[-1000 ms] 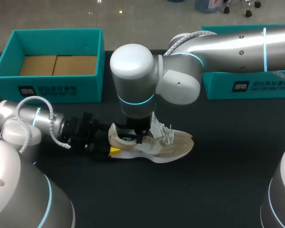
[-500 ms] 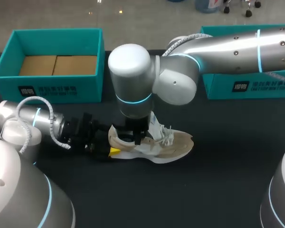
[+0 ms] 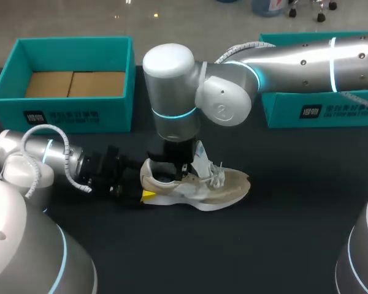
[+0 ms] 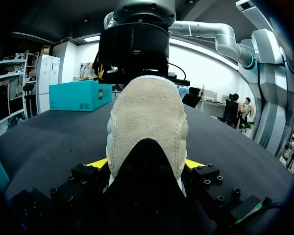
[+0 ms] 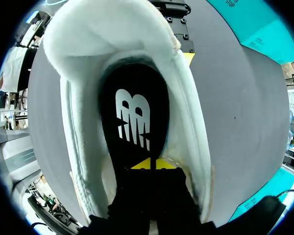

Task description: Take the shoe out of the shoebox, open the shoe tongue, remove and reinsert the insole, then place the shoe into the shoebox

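Shoe (image 3: 199, 187) out of the shoebox (image 3: 73, 113), our left gripper (image 4: 146, 163) clamping its heel (image 4: 147, 117), right gripper (image 5: 150, 164) closed down at the insole (image 5: 132, 115), not out yet

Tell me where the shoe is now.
Head view, centre: the shoe lies on the table, heel in the left gripper, right gripper inside its opening, shoebox behind-left.

Even overhead light falls on the matte black tabletop (image 3: 282, 245), leaving soft white highlights on the right arm's glossy silver shell (image 3: 294, 58) and a faint shadow under the beige suede sneaker (image 3: 230, 187). Seen from the left wrist, its heel is brightly lit; from the right wrist, the black insole (image 5: 134, 122) lies shaded inside pale lining.
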Available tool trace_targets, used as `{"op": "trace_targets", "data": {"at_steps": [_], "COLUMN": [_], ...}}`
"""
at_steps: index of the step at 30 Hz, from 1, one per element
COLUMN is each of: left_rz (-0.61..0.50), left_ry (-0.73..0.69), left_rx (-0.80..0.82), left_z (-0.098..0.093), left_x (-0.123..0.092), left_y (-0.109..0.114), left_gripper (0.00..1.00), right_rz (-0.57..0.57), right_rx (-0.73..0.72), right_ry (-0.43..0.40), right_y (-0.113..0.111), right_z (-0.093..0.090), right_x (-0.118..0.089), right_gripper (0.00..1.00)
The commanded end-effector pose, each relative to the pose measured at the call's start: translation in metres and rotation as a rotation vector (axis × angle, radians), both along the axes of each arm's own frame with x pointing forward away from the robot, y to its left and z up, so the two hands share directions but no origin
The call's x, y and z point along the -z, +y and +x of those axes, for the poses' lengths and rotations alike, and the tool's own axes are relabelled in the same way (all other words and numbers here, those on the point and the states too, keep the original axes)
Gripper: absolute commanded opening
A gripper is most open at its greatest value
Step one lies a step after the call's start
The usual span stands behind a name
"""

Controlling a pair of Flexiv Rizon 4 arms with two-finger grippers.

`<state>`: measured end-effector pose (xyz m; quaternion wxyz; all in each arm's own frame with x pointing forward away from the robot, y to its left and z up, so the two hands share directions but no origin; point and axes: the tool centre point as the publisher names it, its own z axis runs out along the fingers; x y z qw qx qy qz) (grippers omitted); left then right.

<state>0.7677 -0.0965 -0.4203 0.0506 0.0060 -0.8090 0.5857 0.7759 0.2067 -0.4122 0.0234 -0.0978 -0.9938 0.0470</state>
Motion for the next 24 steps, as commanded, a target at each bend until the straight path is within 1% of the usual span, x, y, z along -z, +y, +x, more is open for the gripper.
{"op": "trace_targets", "data": {"at_steps": [1,7,10,13,20,24], "left_rz": [0.001,0.001,0.001,0.001,0.001,0.001], "left_ry": [0.000,0.000,0.000,0.000,0.000,0.000], "left_rx": [-0.001,-0.001,-0.001,-0.001,-0.001,-0.001], "left_z": [0.000,0.000,0.000,0.000,0.000,0.000], "left_x": [-0.001,-0.001,-0.001,-0.001,-0.001,-0.001], "left_y": [0.001,0.001,0.001,0.001,0.001,0.001], "left_gripper": [0.00,0.00,0.00,0.00,0.00,0.00], "right_rz": [-0.005,0.049,0.080,0.102,0.187,0.212], "right_rx": [-0.003,-0.049,-0.061,-0.061,-0.027,-0.032], "right_ry": [0.007,0.008,-0.002,-0.010,-0.019,-0.031], "right_y": [-0.011,-0.021,-0.024,-0.026,-0.036,-0.030], "right_z": [-0.001,-0.003,-0.002,0.000,0.005,0.008], "right_x": [0.022,-0.015,-0.028,-0.034,-0.039,-0.048], "right_gripper": [0.00,0.00,0.00,0.00,0.00,0.00]}}
